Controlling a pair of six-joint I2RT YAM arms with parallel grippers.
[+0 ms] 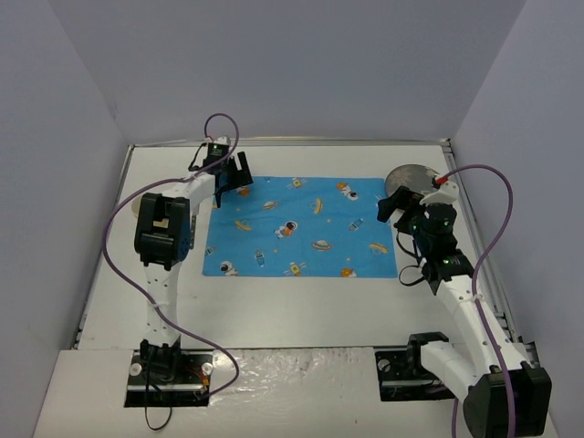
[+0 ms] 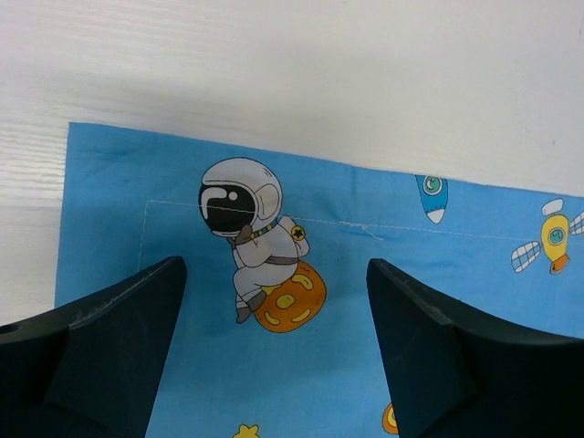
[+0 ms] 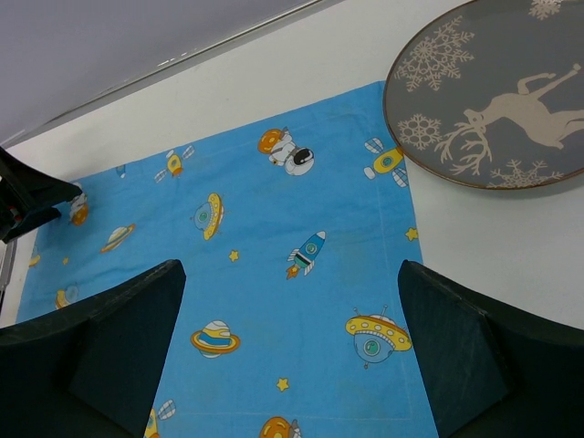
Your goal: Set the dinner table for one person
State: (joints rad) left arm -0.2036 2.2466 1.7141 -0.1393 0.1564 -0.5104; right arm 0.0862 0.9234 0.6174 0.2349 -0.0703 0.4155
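Note:
The dinner table (image 1: pixel 292 306) is a wide white top with a thin metal rim. A blue space-print placemat (image 1: pixel 301 228) lies flat on its middle. My left gripper (image 1: pixel 230 178) hovers over the mat's far left corner, open and empty; the left wrist view shows its dark fingers (image 2: pixel 119 328) apart above an astronaut print on the placemat (image 2: pixel 365 301). My right gripper (image 1: pixel 394 205) hangs over the mat's right edge, open wide with nothing in it. A grey reindeer plate (image 3: pixel 493 91) lies just beyond the mat's far right corner, ahead of the right gripper (image 3: pixel 290 274).
Grey walls enclose the table on three sides. The plate (image 1: pixel 411 178) sits close to the right rim. Purple cables loop from both arms. A pale round thing (image 1: pixel 137 208) is mostly hidden behind the left arm. Bare white surface (image 1: pixel 292 306) lies between the mat and the arm bases.

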